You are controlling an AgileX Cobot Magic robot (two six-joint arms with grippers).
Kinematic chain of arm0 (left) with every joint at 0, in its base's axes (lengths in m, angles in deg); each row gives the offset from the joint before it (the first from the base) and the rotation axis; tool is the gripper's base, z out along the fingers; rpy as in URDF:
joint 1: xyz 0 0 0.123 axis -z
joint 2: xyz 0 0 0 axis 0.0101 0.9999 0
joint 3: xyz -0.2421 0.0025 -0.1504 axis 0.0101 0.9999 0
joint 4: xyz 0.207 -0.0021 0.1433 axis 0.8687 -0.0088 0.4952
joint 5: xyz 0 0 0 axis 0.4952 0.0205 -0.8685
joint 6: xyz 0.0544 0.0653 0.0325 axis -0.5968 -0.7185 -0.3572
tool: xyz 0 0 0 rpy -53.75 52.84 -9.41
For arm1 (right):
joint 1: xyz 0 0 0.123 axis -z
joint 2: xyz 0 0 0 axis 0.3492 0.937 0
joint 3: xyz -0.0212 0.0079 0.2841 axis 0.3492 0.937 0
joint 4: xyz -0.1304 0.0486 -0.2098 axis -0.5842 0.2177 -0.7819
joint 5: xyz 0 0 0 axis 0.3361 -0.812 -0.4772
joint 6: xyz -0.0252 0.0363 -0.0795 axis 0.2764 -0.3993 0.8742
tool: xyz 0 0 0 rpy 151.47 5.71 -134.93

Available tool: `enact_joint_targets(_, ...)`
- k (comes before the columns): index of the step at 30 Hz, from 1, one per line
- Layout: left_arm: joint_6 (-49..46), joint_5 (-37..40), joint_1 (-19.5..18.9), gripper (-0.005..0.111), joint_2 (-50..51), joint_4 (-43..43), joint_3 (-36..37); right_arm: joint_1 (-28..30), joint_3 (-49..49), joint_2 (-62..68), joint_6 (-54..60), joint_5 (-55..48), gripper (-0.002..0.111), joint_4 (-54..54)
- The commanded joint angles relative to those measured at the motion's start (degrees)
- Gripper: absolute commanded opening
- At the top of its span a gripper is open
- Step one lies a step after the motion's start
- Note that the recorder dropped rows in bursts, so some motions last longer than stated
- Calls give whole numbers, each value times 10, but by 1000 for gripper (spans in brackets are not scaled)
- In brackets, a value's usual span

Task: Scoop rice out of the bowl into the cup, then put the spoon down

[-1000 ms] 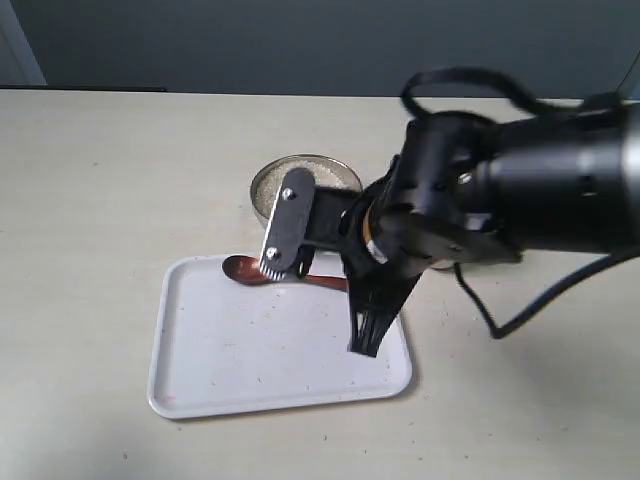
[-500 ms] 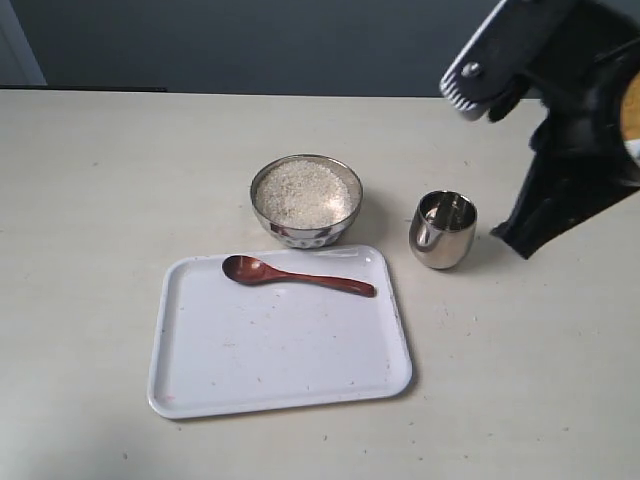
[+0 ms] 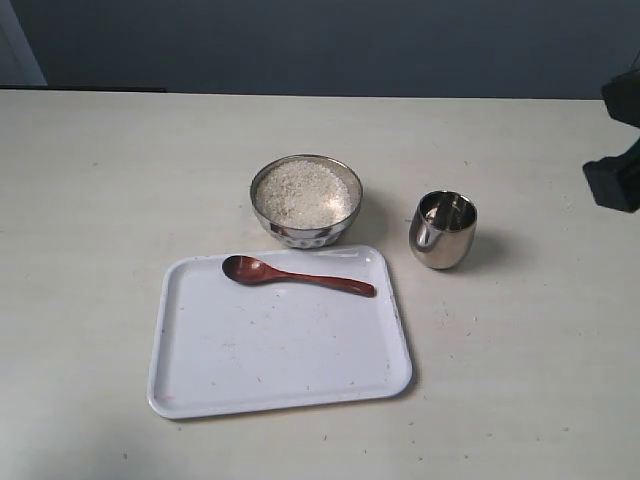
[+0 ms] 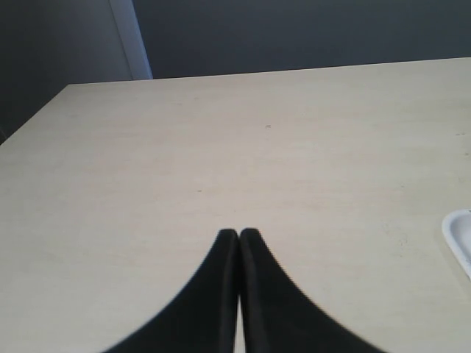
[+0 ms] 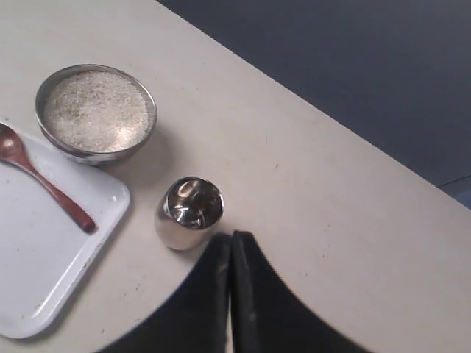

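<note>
flat, spoon (image 3: 297,277) handle points toward cup (image 3: 442,229).

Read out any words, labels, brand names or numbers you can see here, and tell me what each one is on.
No text, none to quote: the steel bowl, the steel cup, the wooden spoon and the white tray show no lettering, label or number in any view.

Left fingers (image 4: 223,250) pressed together, over light table (image 4: 221,140) — white tray (image 4: 461,229) corner just visible.

lab setup: beige table (image 3: 100,200), dark wall (image 3: 300,40)
</note>
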Motion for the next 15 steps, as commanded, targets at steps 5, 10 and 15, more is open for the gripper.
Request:
enact_joint_targets(5,3,-4,1,1,1,1,-5,1,2,-16,-47,-1,0,-35)
enact_joint_targets(10,3,-6,1,1,1,1,-5,75,42,-73,-148,86,0,-21)
enact_joint_targets(15,3,-6,1,1,1,1,-5,240,133,-148,-148,317,0,22)
